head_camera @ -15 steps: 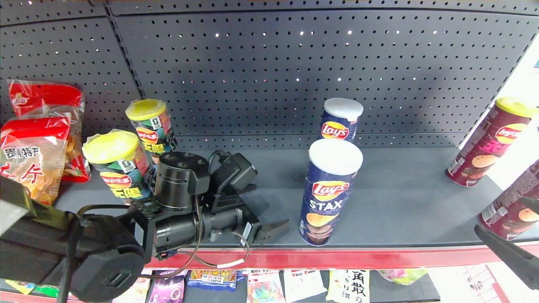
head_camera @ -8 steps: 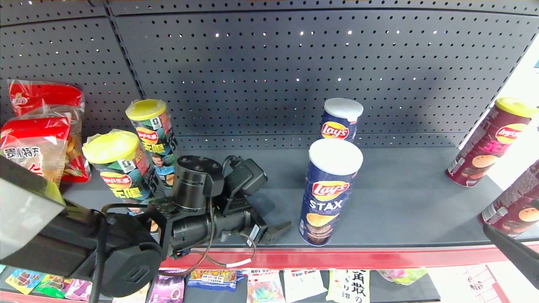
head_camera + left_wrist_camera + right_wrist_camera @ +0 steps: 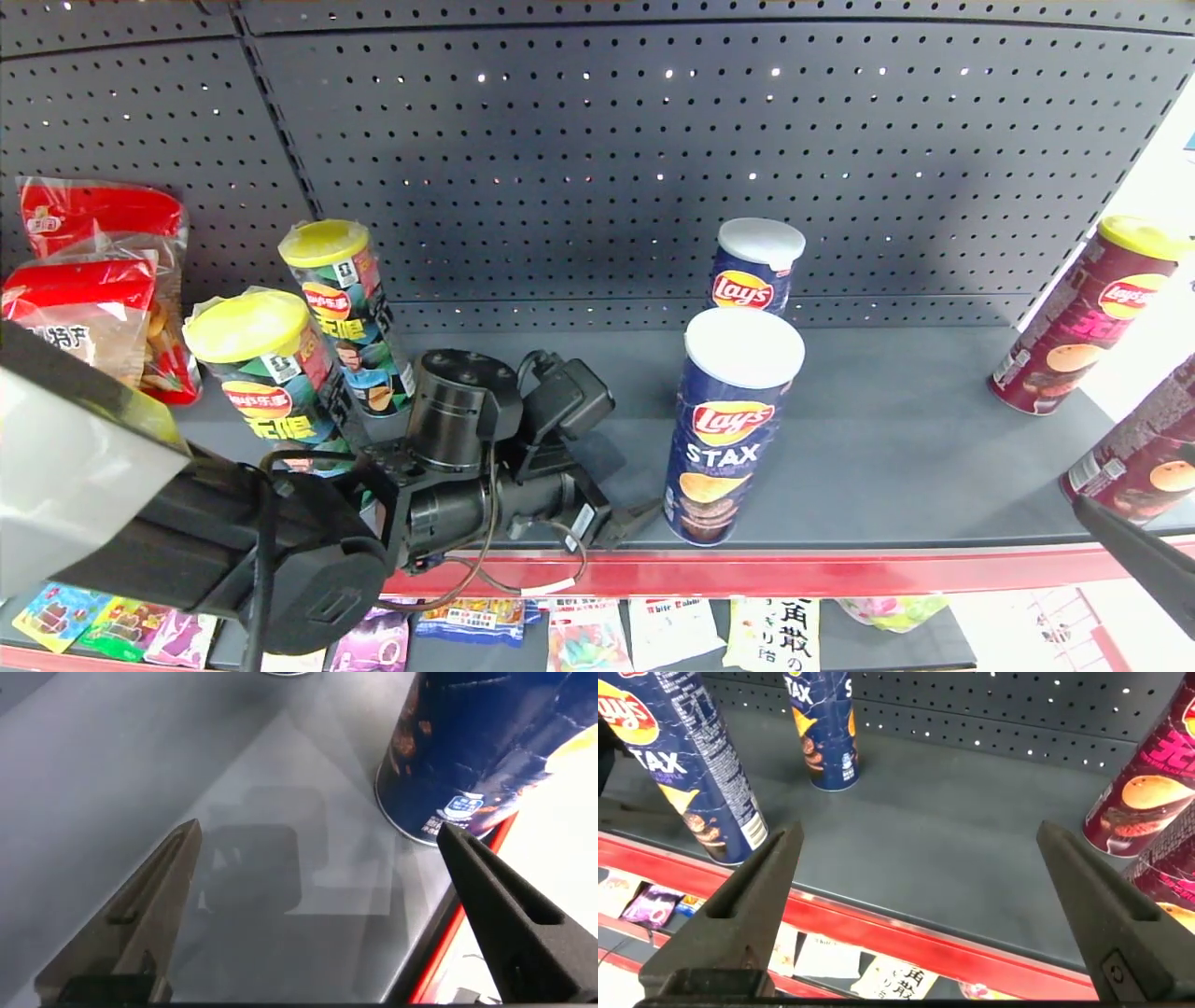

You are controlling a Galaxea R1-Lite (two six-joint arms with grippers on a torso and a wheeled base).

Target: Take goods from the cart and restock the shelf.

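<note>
Left gripper (image 3: 318,840) released and empty, low over the shelf (image 3: 887,448), one finger just beside the base of the front blue can (image 3: 733,425). Right gripper (image 3: 920,835) also spread wide, empty, facing the shelf's front edge.

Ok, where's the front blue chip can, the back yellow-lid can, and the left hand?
front blue chip can (image 3: 730,439), head view, on its label.
back yellow-lid can (image 3: 347,313), head view, on its label.
left hand (image 3: 318,849), left wrist view, midway between its fingertips.

Two navy chip cans (image 3: 733,429), white lids. Left cans (image 3: 266,373): yellow lids, green-black-red print; maroon can (image 3: 1088,313), yellow lid. Grey shelf (image 3: 887,439), red front lip; dark grey pegboard (image 3: 597,140), dotted holes.
</note>
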